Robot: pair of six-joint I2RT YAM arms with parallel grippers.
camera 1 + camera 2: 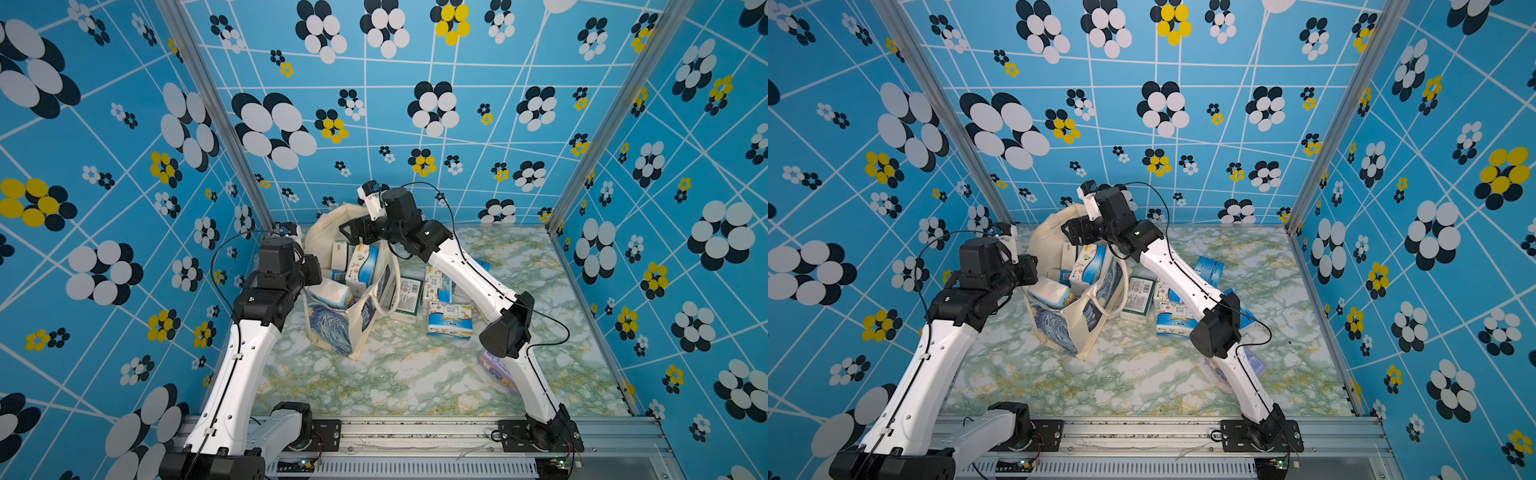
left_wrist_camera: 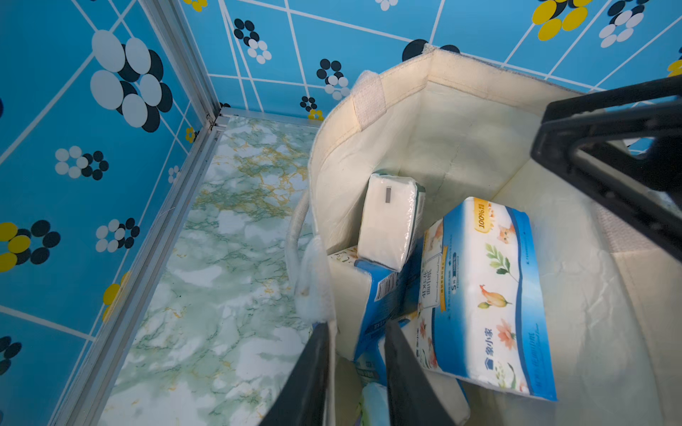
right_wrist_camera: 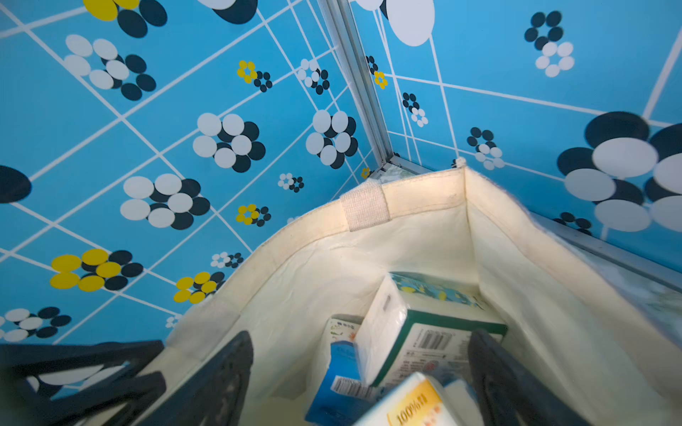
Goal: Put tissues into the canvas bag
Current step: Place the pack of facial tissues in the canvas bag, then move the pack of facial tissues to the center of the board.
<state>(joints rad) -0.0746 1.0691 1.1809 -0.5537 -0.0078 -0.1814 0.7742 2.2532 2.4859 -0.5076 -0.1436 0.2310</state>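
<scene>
desk (image 1: 415, 374): green marble top. bag (image 1: 328, 324) stands toward its far left, mouth up and gaping. right arm (image 1: 469, 274) reaches over to it. several packs (image 2: 479, 295) already lie inside, tumbled on edge. loose packs (image 1: 451, 320) wait on the desk just right of the bag. a lavender pack (image 1: 494, 365) is partly hidden under the right arm. left fingers (image 2: 396, 350) are closed on the bag's left rim, pinching cloth. right fingers (image 1: 353, 232) are spread wide over the mouth, gripping nothing. reads as the drop step. to do it well, lift the right arm straight up, clear of the rim. hold the left pinch firm, since the soft cloth would likely slump. then go for the nearest loose pack.
</scene>
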